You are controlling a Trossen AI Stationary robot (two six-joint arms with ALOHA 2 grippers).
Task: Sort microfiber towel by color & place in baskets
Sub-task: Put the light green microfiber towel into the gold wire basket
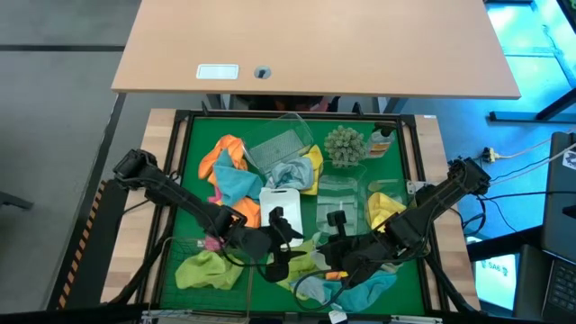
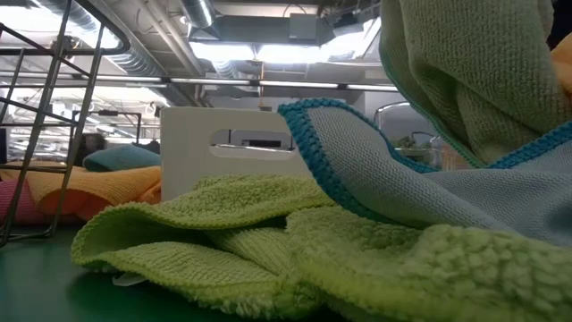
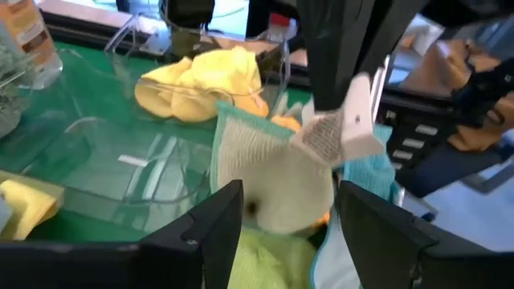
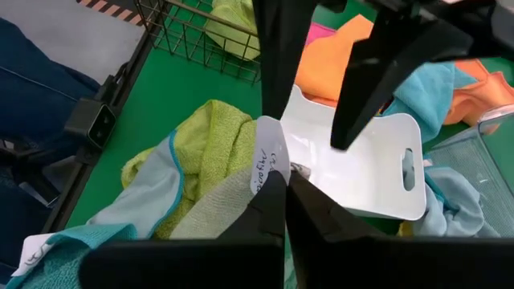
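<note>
My right gripper is shut on a pale grey towel with a teal edge, held up over the towel pile at the table's near middle. My left gripper is open; its fingers stand on either side of that towel's hanging part, and I cannot tell whether they touch it. In the high view the left gripper faces the right gripper. A lime green towel lies under them on the green mat. The white tray sits just beyond. My right gripper pinches the pale towel between its two fingers at an edge beside its white label. The fingers slant down from the table's right. The towel hangs slack below them, and its lower part drapes onto the lime green towel.
A yellow towel lies in a clear tub at the right. Orange and teal towels lie at the far left, by another clear tub. The wire basket stands at the near left. A spiky plant and a bottle stand at the far edge.
</note>
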